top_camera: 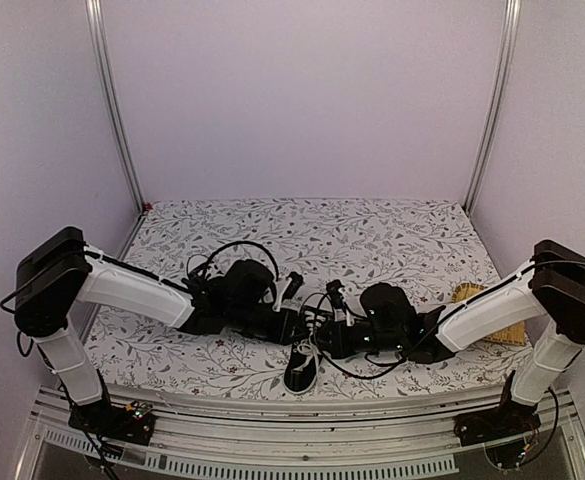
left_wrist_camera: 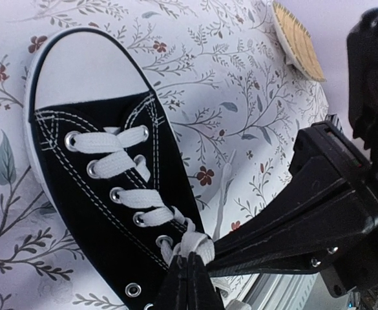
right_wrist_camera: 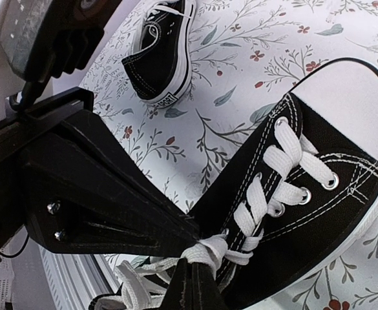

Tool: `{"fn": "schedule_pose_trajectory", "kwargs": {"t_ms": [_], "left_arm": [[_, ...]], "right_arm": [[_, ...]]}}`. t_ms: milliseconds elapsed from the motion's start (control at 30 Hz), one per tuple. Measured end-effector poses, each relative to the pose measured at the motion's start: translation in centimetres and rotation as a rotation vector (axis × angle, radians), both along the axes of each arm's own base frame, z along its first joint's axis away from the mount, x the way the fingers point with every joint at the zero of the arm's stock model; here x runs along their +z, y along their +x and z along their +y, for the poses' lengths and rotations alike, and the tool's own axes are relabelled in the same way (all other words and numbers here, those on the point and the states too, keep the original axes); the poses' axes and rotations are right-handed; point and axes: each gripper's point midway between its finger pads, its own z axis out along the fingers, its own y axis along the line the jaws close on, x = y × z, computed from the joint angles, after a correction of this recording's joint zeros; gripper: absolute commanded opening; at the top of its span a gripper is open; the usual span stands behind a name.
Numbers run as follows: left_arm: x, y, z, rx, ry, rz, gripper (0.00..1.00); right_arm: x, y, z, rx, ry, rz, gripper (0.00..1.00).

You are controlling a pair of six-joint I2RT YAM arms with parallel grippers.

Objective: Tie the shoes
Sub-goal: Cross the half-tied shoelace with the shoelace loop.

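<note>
One black shoe point(top_camera: 302, 370) with a white toe cap lies near the table's front edge, between the two arms. In the left wrist view this shoe point(left_wrist_camera: 105, 194) fills the left side, toe pointing away. My left gripper point(left_wrist_camera: 189, 259) is shut on the white lace point(left_wrist_camera: 198, 244) at the top eyelets. My right gripper point(right_wrist_camera: 200, 266) is shut on the same bunch of lace point(right_wrist_camera: 218, 248) from the other side. The two sets of fingertips touch at the lace. The second shoe point(right_wrist_camera: 159, 51) lies apart on the floral cloth, farther back.
A tan woven object point(left_wrist_camera: 298, 42) lies on the floral cloth near the right arm point(top_camera: 492, 310). The metal rail of the table's front edge point(top_camera: 302, 415) runs just in front of the held shoe. Black cables point(top_camera: 227, 255) loop over the left arm.
</note>
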Motion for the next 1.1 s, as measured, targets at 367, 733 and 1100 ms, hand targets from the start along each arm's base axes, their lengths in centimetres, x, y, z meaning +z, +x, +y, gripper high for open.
{"fn": "schedule_pose_trajectory", "kwargs": {"t_ms": [367,733,1100], "left_arm": [[1.4,0.2,0.4,0.042,-0.053,-0.016,0.0],[1.4,-0.9,0.0,-0.003,-0.097,0.015,0.0],[0.4,-1.6,-0.5,-0.034,-0.103,0.044,0.03]], "right_arm": [[-0.4,0.1,0.3,0.006,-0.004,0.005,0.02],[-0.8,0.3,0.6,0.007,-0.003,0.005,0.02],[-1.5,0.4,1.0,0.021,-0.01,-0.01,0.02]]}}
